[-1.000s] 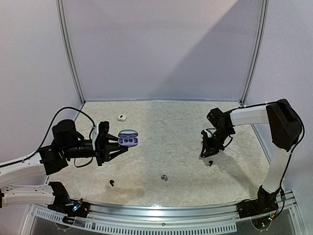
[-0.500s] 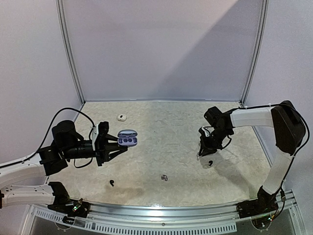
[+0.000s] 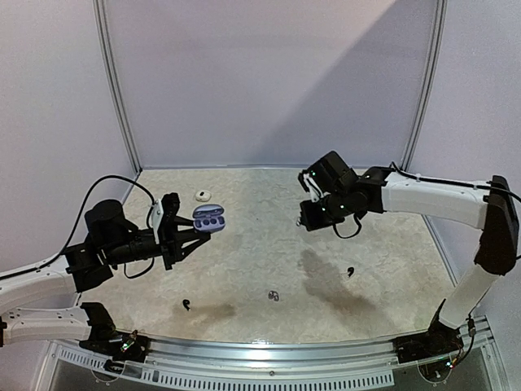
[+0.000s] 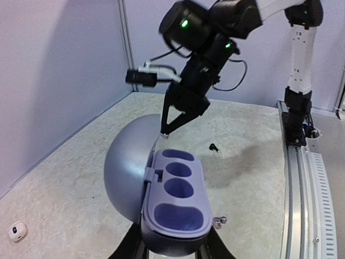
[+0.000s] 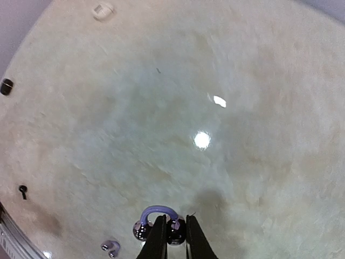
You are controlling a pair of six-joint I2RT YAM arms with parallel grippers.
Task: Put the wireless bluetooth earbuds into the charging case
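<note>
Open charging case [image 4: 175,197] in left hand [image 4: 172,247]

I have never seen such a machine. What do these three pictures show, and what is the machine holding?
It is two robot arms on a table. One picture looks down from above; the other two come from cameras on the wrists. The left arm holds an open purple case in its jaws. The right arm hovers near it, jaws almost shut on what looks like a purple and silvery earbud. On the table lie two black earbuds, a silvery pair and a white piece.
</note>
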